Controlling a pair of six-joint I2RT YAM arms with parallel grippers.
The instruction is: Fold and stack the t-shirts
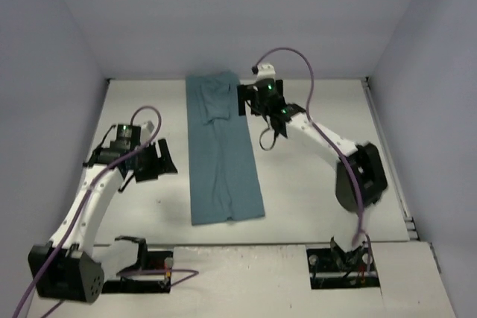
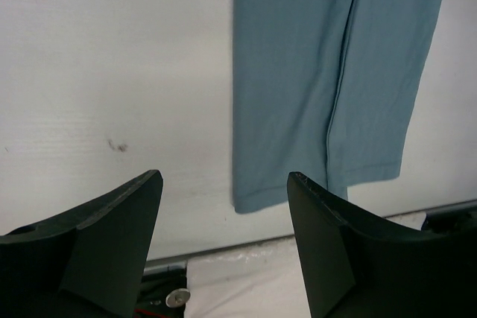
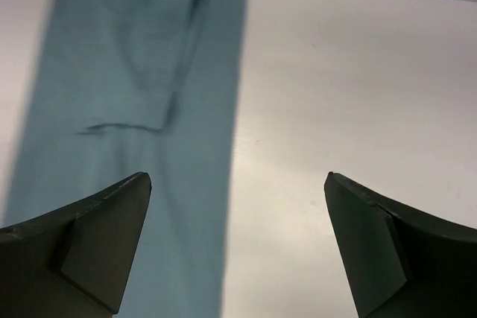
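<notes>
The teal t-shirt lies flat on the white table as a long narrow strip, folded lengthwise, running from the back wall toward the front. It also shows in the left wrist view and in the right wrist view, where a folded sleeve makes creases. My left gripper is open and empty, just left of the strip's middle. My right gripper is open and empty, at the strip's far right edge, above the table.
Grey walls enclose the white table on three sides. A raised white front ledge has cut-outs for the arm bases. A metal rail runs along the right edge. A small dark mark is on the table.
</notes>
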